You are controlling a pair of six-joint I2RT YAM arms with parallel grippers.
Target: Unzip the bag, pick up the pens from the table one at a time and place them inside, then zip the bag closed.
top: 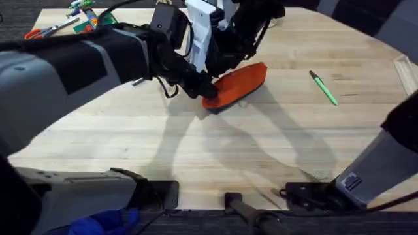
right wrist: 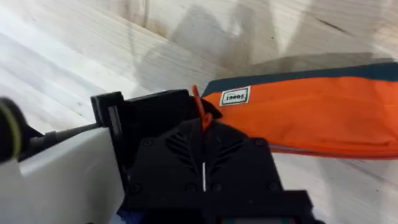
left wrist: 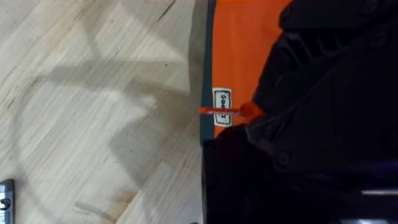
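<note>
Orange fabric of the bag (top: 238, 83) is seen near the middle of the table (top: 196, 143), lying slantwise with its dark base along the near edge. Both arms are gathered over the bag's left end. The left gripper (top: 196, 88) is set at that end, and the right gripper (top: 219, 62) is held just beyond it; the right one's fingers are pressed together, but whether the left one's are spread or pressed together cannot be told. In the right wrist view, the orange pull (right wrist: 200, 111) is seen upright beside a white label (right wrist: 236, 96). A green pen (top: 323, 88) is laid well to the right of the bag. Scissors (top: 49, 29) are seen at the far left corner.
</note>
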